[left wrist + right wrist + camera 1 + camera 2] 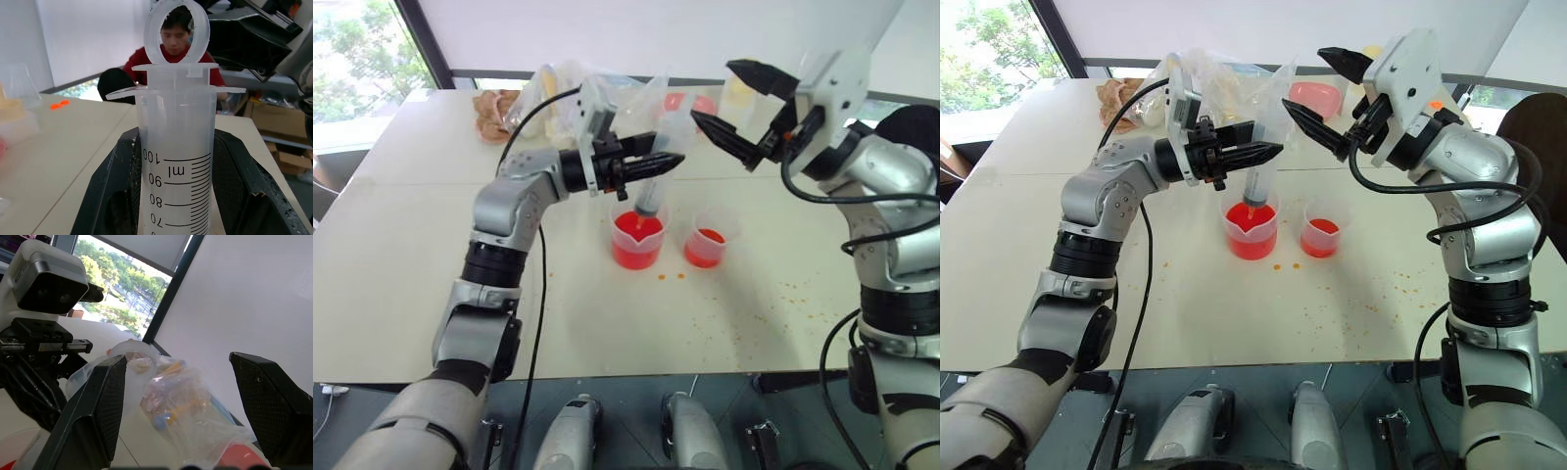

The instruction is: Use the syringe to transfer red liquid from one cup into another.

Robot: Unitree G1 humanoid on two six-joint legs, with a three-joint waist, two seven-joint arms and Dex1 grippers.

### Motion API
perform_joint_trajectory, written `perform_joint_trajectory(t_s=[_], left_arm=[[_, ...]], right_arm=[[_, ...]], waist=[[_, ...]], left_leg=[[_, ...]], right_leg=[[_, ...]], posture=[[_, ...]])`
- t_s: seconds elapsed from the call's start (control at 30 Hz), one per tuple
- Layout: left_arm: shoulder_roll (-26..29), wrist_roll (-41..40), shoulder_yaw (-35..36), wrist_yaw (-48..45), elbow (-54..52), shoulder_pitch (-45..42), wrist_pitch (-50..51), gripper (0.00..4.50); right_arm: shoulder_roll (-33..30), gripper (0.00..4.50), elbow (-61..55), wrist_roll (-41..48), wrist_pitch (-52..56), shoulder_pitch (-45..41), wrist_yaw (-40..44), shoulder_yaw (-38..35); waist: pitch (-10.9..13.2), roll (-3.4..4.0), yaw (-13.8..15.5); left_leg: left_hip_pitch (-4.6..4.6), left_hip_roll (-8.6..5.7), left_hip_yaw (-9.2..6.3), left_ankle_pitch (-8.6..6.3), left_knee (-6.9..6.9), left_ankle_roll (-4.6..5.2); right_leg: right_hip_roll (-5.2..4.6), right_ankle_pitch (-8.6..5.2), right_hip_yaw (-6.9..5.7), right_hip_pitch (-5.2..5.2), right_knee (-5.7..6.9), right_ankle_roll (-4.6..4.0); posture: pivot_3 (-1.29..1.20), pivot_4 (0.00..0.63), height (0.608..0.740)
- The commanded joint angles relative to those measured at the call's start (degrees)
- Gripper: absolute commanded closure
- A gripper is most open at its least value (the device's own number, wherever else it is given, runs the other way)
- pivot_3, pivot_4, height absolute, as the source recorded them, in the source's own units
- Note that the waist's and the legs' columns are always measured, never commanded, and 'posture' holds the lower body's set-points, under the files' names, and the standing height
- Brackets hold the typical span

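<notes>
Left gripper (658,164) level, pinching syringe (652,192) upright, tip in spouted beaker (636,240). Right gripper (736,103) spread, empty, just to the right of the plunger.

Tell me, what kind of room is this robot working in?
Probably a lab or office workroom. A plain white table stands by large windows looking onto trees, cardboard boxes are stacked nearby, and a person sits watching across the table.
</notes>
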Motion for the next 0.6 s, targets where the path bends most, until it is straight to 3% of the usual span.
perform_joint_trajectory(t_s=[0.03,0.2,0.3,0.47,0.6], left_arm=[[0.69,-1.09,-0.02,-0.67,-3.95,0.61,0.47,3.04],[1.47,0.73,-2.14,-1.41,-5.12,2.88,-0.26,3.04],[1.00,1.65,-1.97,-0.46,-3.54,3.13,-1.42,3.04],[0.05,1.70,-1.38,0.26,-1.58,3.44,-1.90,3.04],[-0.70,3.23,-2.11,0.61,0.42,4.44,-4.62,3.04]], right_arm=[[0.63,1.02,-1.31,-0.54,-0.44,-1.36,0.21,0.18],[1.75,1.02,-1.23,-0.51,-0.38,-1.36,0.24,0.82],[2.42,1.82,-1.57,-0.87,-1.55,-1.01,1.26,1.33],[3.38,4.37,-3.12,0.31,-1.26,-0.11,2.24,1.39],[3.15,4.45,-3.61,0.25,-0.78,0.50,3.08,1.65]], waist=[[0.00,0.01,0.00],[0.00,0.01,-0.06],[0.00,0.01,-0.02],[-0.01,0.01,0.05],[-0.01,0.01,0.04]], left_leg=[[0.00,0.00,0.00,0.00,0.00,0.00],[0.01,0.00,-0.01,0.00,-0.01,0.00],[0.01,0.00,-0.01,0.00,-0.01,0.00],[0.01,0.00,0.00,0.00,0.00,0.00],[0.01,-0.01,0.00,0.00,0.00,0.00]], right_leg=[[0.00,0.00,0.00,0.00,0.00,0.00],[0.00,0.00,0.00,0.00,0.00,0.00],[0.01,0.00,0.00,0.00,0.01,0.00],[0.00,0.00,0.00,0.00,0.00,0.00],[0.00,0.00,0.00,0.00,0.01,0.00]], posture=[[0.00,0.150,0.740],[0.00,0.150,0.740],[0.00,0.150,0.740],[0.00,0.150,0.740],[0.00,0.150,0.740]])
